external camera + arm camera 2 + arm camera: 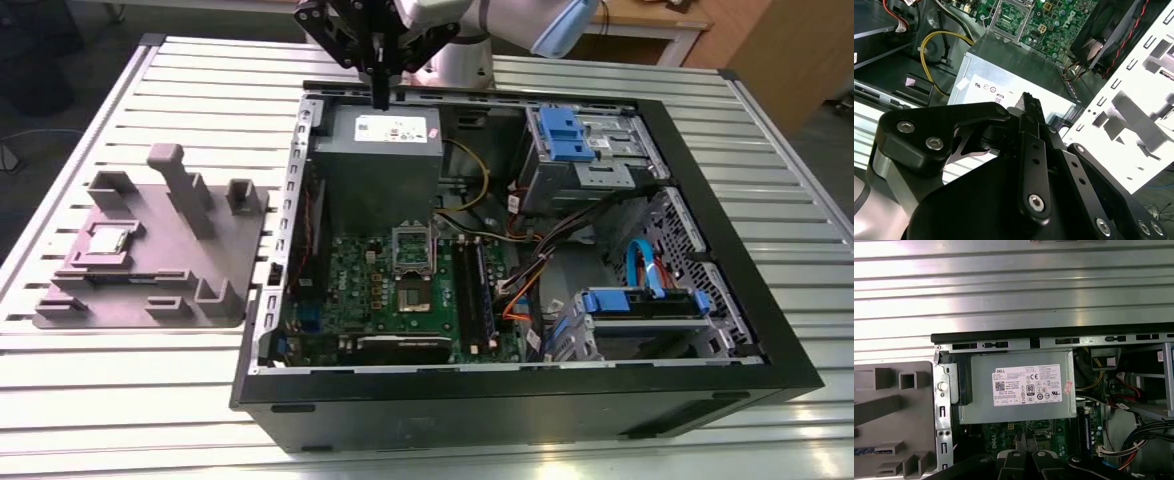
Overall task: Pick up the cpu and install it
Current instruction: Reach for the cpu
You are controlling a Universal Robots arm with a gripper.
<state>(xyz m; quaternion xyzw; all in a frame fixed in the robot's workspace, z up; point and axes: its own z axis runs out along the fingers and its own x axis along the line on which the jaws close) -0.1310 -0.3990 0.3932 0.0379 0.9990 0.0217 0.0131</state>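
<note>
A robotics laboratory or workshop was indicated: an opened computer case [534, 395] was laid on a slotted aluminium bench [200, 90], beside a grey parts fixture [147, 285], beneath a robot arm [461, 62].

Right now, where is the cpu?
The cpu sits on the grey holder at the exterior view's left, beside the open computer case.

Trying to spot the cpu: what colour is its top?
The cpu is silvery-grey, clearest in the exterior view.
</note>
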